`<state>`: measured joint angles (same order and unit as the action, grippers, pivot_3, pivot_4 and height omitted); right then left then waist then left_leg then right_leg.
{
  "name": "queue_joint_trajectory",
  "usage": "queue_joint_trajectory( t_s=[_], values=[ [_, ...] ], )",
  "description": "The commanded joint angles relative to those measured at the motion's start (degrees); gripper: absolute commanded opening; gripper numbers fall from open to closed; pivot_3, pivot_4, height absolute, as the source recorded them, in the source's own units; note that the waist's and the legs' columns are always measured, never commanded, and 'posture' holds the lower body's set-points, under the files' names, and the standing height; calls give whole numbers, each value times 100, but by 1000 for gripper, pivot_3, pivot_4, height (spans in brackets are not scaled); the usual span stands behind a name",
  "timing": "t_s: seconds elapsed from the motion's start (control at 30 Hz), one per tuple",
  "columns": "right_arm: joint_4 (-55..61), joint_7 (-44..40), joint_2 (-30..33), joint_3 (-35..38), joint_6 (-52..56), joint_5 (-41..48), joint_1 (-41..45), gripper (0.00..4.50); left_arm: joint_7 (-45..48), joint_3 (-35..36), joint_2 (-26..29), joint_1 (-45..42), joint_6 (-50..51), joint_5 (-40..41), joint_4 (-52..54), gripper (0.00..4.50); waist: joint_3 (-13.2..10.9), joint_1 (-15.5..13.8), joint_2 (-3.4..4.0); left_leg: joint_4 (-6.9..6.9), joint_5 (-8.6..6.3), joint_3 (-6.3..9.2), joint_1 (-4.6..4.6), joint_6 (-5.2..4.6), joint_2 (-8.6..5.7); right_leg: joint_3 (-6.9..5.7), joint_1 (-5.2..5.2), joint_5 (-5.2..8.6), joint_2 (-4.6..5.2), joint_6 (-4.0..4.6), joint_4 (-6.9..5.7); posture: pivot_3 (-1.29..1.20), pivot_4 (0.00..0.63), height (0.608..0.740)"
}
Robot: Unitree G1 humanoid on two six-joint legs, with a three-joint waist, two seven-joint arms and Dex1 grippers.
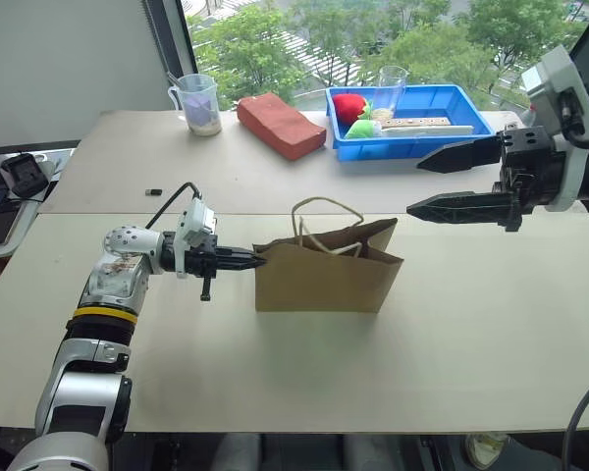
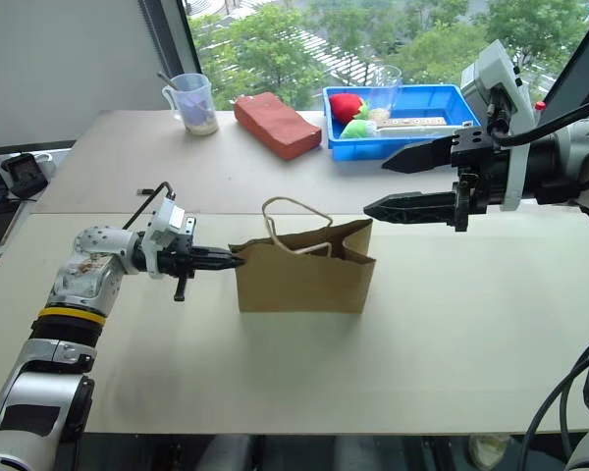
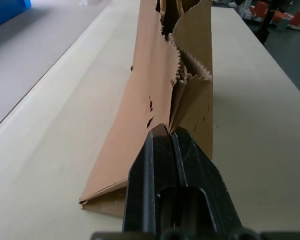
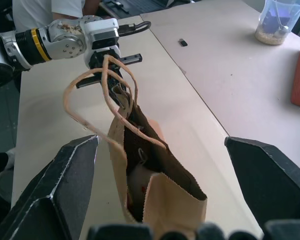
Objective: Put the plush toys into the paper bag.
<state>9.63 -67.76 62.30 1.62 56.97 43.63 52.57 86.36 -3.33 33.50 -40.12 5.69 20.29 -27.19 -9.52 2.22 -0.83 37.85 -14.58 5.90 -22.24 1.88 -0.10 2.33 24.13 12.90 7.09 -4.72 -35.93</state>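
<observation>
We find the left gripper [image 1: 253, 259] fingers pinching the paper bag [image 1: 324, 277] edge at frame centre; right gripper [image 1: 427, 183] fingers spread. The right wrist view reveals pale plush [image 4: 138, 176] inside.

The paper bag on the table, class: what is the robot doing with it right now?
The left gripper is shut on the side edge of the paper bag, which stands upright on the table. The right gripper hangs wide open and empty above and beyond the bag's other end. In the right wrist view something pale with a red spot lies inside the bag, too hidden to identify.
</observation>
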Motion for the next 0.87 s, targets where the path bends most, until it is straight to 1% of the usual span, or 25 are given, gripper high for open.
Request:
queue_joint_trajectory(
  t_s=[0.03, 0.1, 0.13, 0.23, 0.3, 0.33, 0.4, 0.47, 0.53, 0.6, 0.67, 0.83, 0.87],
  values=[
    [30, -32, -7, 76, -155, -99, 88, 4500, -182, 168, 21, -134, 34, 30, 71, 596, 0, -2, 0, 0, 0, 0, -1, 0, 0, 0, 0, 0, 0, 0, -4, 0, 150, 740],
    [19, -32, -27, 54, -166, -126, 98, 4500, -279, 258, 101, -59, 281, 149, 300, 1314, 0, 8, 0, 0, -1, 0, -4, -1, 0, 0, 1, 0, 0, 0, -13, 0, 150, 740],
    [2, -40, -37, 46, -181, -146, 96, 4500, -326, 305, 155, 8, 385, 196, 451, 1894, 0, 11, 0, -1, -1, 0, -6, -1, 0, 0, 3, 0, 0, 0, -12, 0, 150, 740],
    [-2, -28, -84, 40, -178, -182, 97, 4500, -402, 424, 267, 164, 596, 267, 760, 3310, 0, 23, 0, -1, -1, 0, -6, -2, 0, 0, 4, 0, 0, 0, -12, 0, 150, 740],
    [-120, -111, 29, 83, -351, -352, -82, 4500, -639, 697, 655, 420, 1387, 568, 1603, 4340, 0, 38, 0, -1, -1, 0, -5, -2, 1, 0, 4, 0, 0, 0, -12, 0, 150, 740],
    [-162, -139, 105, 124, -435, -432, -196, 4500, -819, 835, 856, 514, 1713, 640, 1936, 4426, 0, 44, 0, -2, -2, 0, -6, -3, 2, 0, 6, 0, 0, 0, -12, 0, 150, 740],
    [-249, -222, 339, 241, -658, -617, -554, 4500, -1270, 1013, 1330, 608, 2295, 548, 2442, 4426, -2, 40, -2, -3, -3, 3, -7, -5, 3, -1, 7, 0, 0, 0, -14, 0, 150, 740],
    [-259, -274, 541, 379, -864, -759, -931, 4500, -1495, 1220, 1757, 671, 2508, 486, 2763, 4426, -3, 7, -1, -3, -3, 2, -7, -5, 2, 0, 7, 0, 0, -1, -10, 0, 150, 740],
    [-216, -285, 694, 620, -1020, -841, -1383, 4500, -1642, 1502, 2157, 586, 2650, 513, 2776, 4426, -4, -7, 2, -3, -3, 0, -6, -5, 1, 0, 4, 1, 1, -1, -7, 0, 150, 740],
    [-126, -191, 721, 844, -1113, -889, -1777, 4500, -1690, 1643, 2468, 543, 2584, 424, 2586, 4426, -4, -7, 2, -3, -3, -2, -5, -4, 2, 0, 4, 1, 1, -1, -1, 0, 150, 740],
    [-88, -87, 645, 992, -1225, -939, -2063, 4500, -1701, 1662, 2601, 562, 2449, 357, 2404, 4426, -4, -2, 2, -3, -3, -6, 2, -4, 2, 1, 2, 1, 1, -1, 5, 0, 150, 740],
    [-97, 203, 318, 1105, -1377, -948, -2296, 4500, -1749, 1629, 2539, 409, 2258, 368, 1924, 4426, -4, 22, 2, -2, -1, -10, 8, -1, 2, 3, 0, 0, 1, 0, -1, 0, 150, 740],
    [-114, 218, 287, 1105, -1418, -966, -2323, 4500, -1713, 1615, 2533, 401, 2064, 319, 1843, 4426, -4, 22, 2, -1, 0, -10, 8, 0, 2, 3, 1, 0, 1, 0, -3, 0, 150, 740]
  ],
)
